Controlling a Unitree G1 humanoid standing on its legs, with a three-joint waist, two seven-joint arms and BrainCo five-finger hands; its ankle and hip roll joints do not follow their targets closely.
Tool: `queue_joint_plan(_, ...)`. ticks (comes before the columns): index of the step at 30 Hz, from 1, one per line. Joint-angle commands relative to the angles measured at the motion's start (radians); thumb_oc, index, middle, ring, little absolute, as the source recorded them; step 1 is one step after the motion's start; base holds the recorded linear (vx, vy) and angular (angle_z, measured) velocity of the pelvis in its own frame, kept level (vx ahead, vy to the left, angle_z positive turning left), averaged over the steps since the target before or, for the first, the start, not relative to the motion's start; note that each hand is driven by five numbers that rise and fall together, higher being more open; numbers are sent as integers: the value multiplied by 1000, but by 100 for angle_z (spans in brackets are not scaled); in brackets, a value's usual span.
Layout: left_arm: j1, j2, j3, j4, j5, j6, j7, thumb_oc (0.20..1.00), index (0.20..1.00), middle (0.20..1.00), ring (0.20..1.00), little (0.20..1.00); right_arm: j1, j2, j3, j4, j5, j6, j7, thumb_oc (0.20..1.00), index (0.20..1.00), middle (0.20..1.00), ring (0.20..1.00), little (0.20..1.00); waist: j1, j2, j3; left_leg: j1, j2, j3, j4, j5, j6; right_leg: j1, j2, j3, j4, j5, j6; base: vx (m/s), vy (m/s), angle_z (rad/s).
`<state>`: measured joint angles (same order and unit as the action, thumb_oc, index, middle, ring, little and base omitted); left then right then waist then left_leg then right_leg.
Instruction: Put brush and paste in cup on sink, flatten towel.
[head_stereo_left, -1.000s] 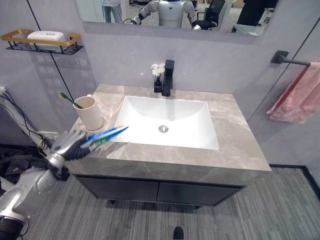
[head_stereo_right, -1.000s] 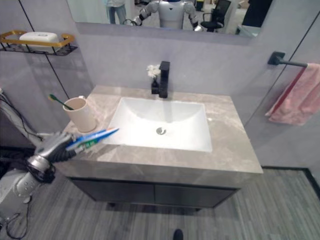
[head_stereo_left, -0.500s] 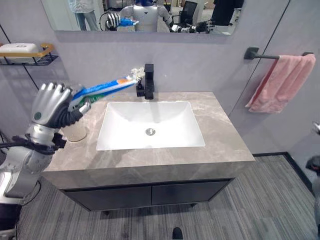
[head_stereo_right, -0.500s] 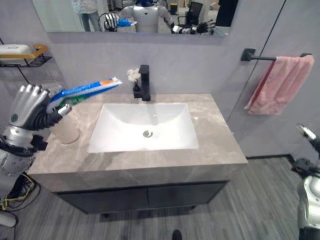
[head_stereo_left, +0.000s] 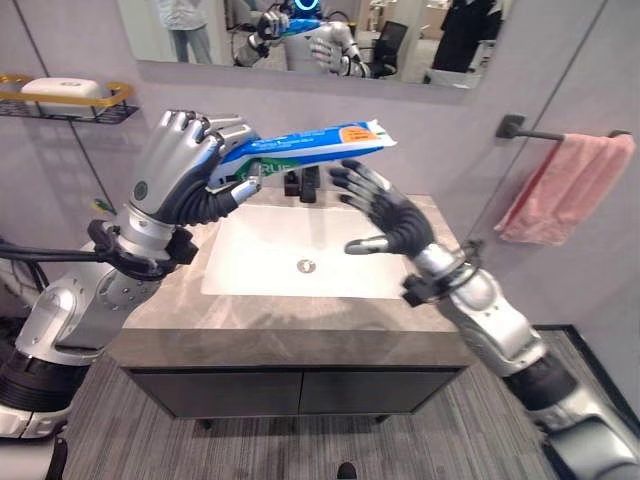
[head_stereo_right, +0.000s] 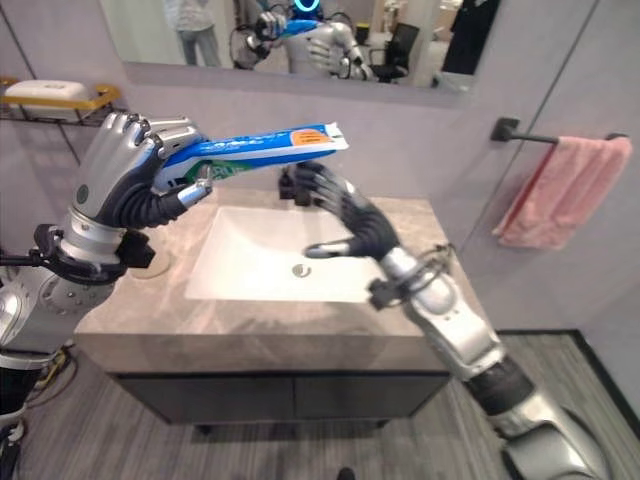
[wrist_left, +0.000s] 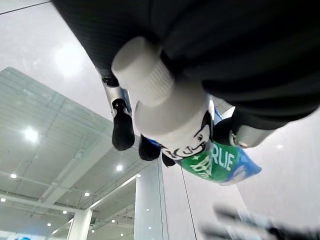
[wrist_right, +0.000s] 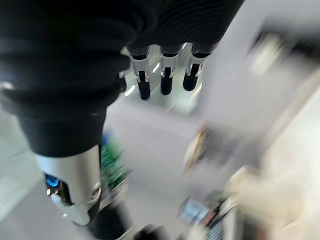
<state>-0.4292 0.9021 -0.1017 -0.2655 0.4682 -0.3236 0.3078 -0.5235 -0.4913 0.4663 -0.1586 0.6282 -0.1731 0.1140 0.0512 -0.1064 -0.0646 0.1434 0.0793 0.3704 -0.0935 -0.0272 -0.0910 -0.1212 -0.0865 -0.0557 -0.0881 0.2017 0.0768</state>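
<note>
**Paste tube held high over the basin, right hand spread beneath it**

Far left, wall shelf (head_stereo_left: 70, 95) with a white soap bar (head_stereo_left: 60, 86). Left hand (head_stereo_left: 180, 170) raised above the counter's (head_stereo_left: 250, 318) left side, fingers curled tight round the cap end of the toothpaste tube (head_stereo_left: 310, 145). Tube runs roughly level, crimped end pointing rightward, above the white sink (head_stereo_left: 305, 262); black faucet (head_stereo_left: 305, 182) partly hidden behind it. Left wrist view: white cap (wrist_left: 145, 72) nearest the camera, dark fingertips wrapped over the tube body. Right hand (head_stereo_left: 390, 215) just below the tube's far end, fingers straight and fanned, thumb out, holding nothing, not touching the tube. Far right, pink towel (head_stereo_left: 560, 190) hangs bunched on the black wall bar (head_stereo_left: 525, 128).
</note>
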Motion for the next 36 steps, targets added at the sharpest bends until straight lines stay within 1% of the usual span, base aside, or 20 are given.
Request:
queue_joint_plan(1, -73, -5, -30, -31, -72, 7, 55, 200, 200, 200, 200, 200, -100, 48, -4, 12, 94, -69, -12, 1000, 1000, 1000, 1000, 1000, 14, -21, -25, -62, 52, -98, 6, 25, -11, 55, -158, -3, 3, 4, 134, 1, 20, 18)
queue_joint_plan(3, -41, -16, -31, -44, -82, 1, 61, 200, 200, 200, 200, 200, -118, 99, 8, -12, 147, -89, -14, 1000, 1000, 1000, 1000, 1000, 29, -23, -19, -67, 49, -107, 6, 25, -9, 60, -162, -16, 4, 2, 132, 8, 16, 10)
queue_joint_plan(6, 5, -34, -26, -53, -104, -5, 71, 200, 200, 200, 200, 200, -130, 124, 14, -37, 154, -105, -22, 1000, 1000, 1000, 1000, 1000, 40, -28, -17, -70, 44, -119, 6, 25, -5, 67, -168, -29, 5, -2, 131, 20, 16, 12)
queue_joint_plan(10, 40, -56, -38, -47, -121, -10, 87, 200, 200, 200, 200, 200, -133, 166, 40, -51, 206, -120, -20, 1000, 1000, 1000, 1000, 1000, 49, -29, -20, -75, 39, -127, 6, 26, -4, 72, -173, -41, 3, -4, 129, 5, 7, 12)
queue_joint_plan(14, 43, -62, -56, -44, -137, -15, 92, 200, 200, 200, 200, 200, -148, 179, 65, -55, 232, -120, -17, 1000, 1000, 1000, 1000, 1000, 54, -28, -21, -79, 39, -129, 6, 30, -4, 71, -174, -45, 3, -5, 127, 0, 0, 0)
queue_joint_plan(19, 61, -79, -81, -29, -170, -23, 90, 200, 200, 200, 200, 200, -175, 181, 77, -45, 199, -130, -47, 1000, 1000, 1000, 1000, 1000, 56, -23, -25, -79, 40, -131, 6, 31, -5, 74, -175, -50, 4, -6, 125, 0, 0, 0)
queue_joint_plan(22, 73, -90, -95, -22, -205, -32, 77, 200, 200, 200, 200, 200, -187, 188, 84, -32, 202, -131, -50, 1000, 1000, 1000, 1000, 1000, 57, -20, -27, -79, 41, -131, 6, 32, -5, 73, -175, -49, 4, -6, 124, 0, 0, 0)
queue_joint_plan(23, 79, -95, -108, -21, -238, -41, 68, 200, 200, 200, 200, 200, -196, 196, 89, -27, 209, -132, -53, 1000, 1000, 1000, 1000, 1000, 57, -18, -27, -79, 40, -129, 6, 32, -5, 72, -175, -49, 3, -5, 124, 0, 0, 0)
queue_joint_plan(36, 120, -151, -164, 33, -327, -43, 27, 200, 200, 200, 200, 200, -210, 222, 95, 2, 240, -136, -69, 1000, 1000, 1000, 1000, 1000, 61, -6, -28, -80, 40, -124, 6, 34, -4, 65, -176, -40, 2, -1, 123, 0, 0, 0)
